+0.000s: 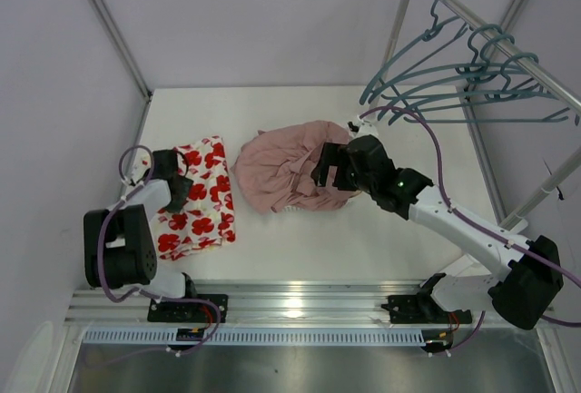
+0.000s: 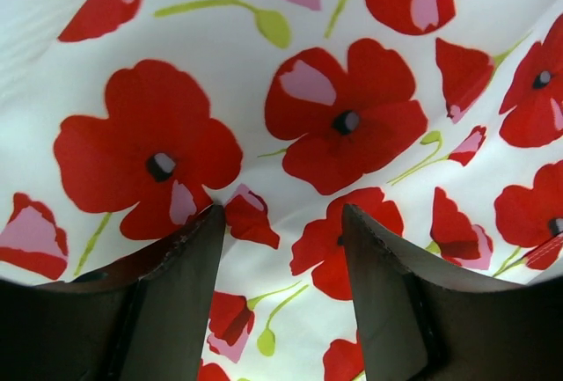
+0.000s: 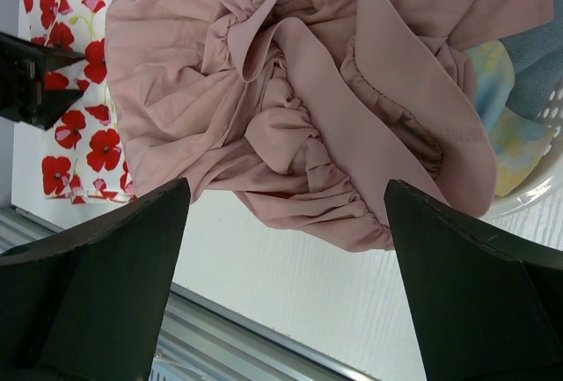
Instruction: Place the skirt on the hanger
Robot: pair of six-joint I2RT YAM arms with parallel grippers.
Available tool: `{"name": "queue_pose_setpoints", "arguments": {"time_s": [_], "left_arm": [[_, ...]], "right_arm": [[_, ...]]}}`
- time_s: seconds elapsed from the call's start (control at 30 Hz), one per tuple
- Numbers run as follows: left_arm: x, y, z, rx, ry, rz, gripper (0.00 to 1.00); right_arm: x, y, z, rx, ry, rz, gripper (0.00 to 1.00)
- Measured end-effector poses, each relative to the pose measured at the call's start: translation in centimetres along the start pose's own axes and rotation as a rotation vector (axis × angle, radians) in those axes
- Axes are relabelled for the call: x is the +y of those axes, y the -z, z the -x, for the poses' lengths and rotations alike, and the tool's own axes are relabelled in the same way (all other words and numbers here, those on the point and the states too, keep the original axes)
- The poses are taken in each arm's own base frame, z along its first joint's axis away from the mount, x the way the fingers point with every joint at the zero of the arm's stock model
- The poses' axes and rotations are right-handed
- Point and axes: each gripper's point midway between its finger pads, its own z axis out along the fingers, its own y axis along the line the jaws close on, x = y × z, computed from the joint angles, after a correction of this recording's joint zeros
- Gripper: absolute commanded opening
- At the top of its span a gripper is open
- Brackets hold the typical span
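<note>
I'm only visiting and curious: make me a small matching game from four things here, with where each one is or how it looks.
Things:
1. skirt
2. pink garment
3. hangers
4. right gripper

Descriptions:
A. hooked on the rail, far right
B. open, above pink cloth
C. spread out at the left of the table, red flowers
D. bunched up, mid-table

Pairs: 1-C, 2-D, 3-A, 4-B
</note>
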Motion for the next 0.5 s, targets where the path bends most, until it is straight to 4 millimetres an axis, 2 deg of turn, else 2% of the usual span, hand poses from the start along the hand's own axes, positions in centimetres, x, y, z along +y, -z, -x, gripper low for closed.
{"name": "queue_pose_setpoints", "arguments": {"time_s": [0.17, 0.3, 0.4, 0.5], "left_arm": [[2.2, 1.5, -1.1, 0.001, 0.111, 0.013, 0.62], [3.2, 2.7, -2.3, 0.014, 0.069, 0.021, 0.67], [2.8, 4.4, -1.8, -0.004, -0.018, -0.002, 0.69], [-0.1, 7.4, 1.1, -0.08, -0.09, -0.114, 0.75]], "right_arm": [[-0.1, 0.0, 0.1, -0.004, -0.008, -0.006, 0.99], [0.0, 0.0, 0.0, 0.001, -0.008, 0.001, 0.99], [0.5, 0.3, -0.1, 0.015, 0.006, 0.029, 0.99], [1.7, 0.9, 0.6, 0.009, 0.027, 0.069, 0.99]]}}
